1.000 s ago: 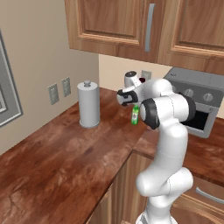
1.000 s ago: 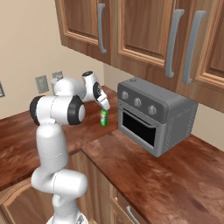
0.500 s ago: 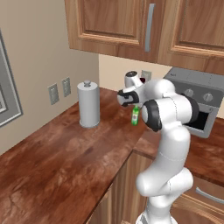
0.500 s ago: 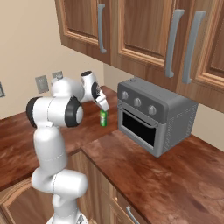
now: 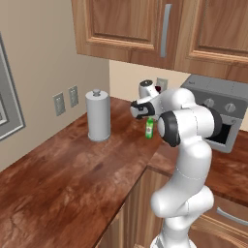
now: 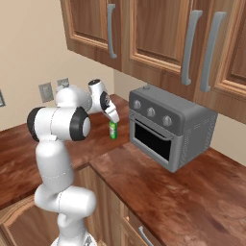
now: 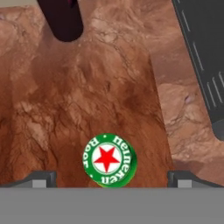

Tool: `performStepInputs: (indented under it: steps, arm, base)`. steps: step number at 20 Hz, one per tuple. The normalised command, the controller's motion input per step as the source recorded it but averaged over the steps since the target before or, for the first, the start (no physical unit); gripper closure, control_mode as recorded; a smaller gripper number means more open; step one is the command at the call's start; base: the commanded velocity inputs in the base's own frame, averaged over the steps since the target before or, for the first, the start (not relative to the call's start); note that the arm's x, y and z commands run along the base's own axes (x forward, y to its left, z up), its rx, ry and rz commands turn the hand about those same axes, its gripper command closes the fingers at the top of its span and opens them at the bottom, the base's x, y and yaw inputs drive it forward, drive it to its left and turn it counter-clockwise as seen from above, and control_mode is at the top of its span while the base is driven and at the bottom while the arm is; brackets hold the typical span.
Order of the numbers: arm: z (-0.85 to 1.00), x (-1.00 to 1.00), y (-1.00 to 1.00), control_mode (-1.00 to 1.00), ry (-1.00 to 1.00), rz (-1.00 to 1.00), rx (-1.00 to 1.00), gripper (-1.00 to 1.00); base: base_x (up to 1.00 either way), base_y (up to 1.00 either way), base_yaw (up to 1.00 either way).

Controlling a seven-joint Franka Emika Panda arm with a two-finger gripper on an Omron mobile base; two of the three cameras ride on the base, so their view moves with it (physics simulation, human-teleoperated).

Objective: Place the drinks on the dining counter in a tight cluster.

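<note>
- The slim green bottle (image 7: pixel 110 160) with a red star on its round cap stands upright on the reddish-brown wood worktop (image 5: pixel 72 169), just beside the grey toaster oven (image 6: pixel 170 127).
- The white arm's two-finger gripper (image 7: pixel 109 177) hangs above it, pointing straight down, released wide and holding nothing.
- In the hand view the cap sits between the two dark finger tips (image 7: pixel 41 178), roughly centred and touching neither.
- A dark maroon bottle (image 7: pixel 61 17) stands farther along the worktop, well apart from the green one.
- A grey paper-towel roll cylinder (image 5: pixel 98 116) stands upright near the wall.
</note>
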Motion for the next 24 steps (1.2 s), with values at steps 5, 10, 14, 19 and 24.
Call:
performStepInputs:
  steps: [5,10,14,19,24]
  arm:
    - [0.00,0.00,-0.02,-1.00,0.00,0.00,0.00,-1.00]
    - [0.00,0.01,-0.01,-1.00,0.00,0.00,0.00,-1.00]
    - [0.00,0.05,-0.01,-1.00,0.00,0.00,-0.01,-1.00]
    - [0.00,0.01,0.00,-1.00,0.00,-0.01,0.00,-1.00]
    - [0.00,0.01,0.00,-1.00,-0.01,-0.08,-0.06,-1.00]
  base:
    - [0.00,0.00,0.00]
    - [0.00,0.00,0.00]
    - [0.00,0.00,0.00]
    - [0.00,0.00,0.00]
    - [0.00,0.00,0.00]
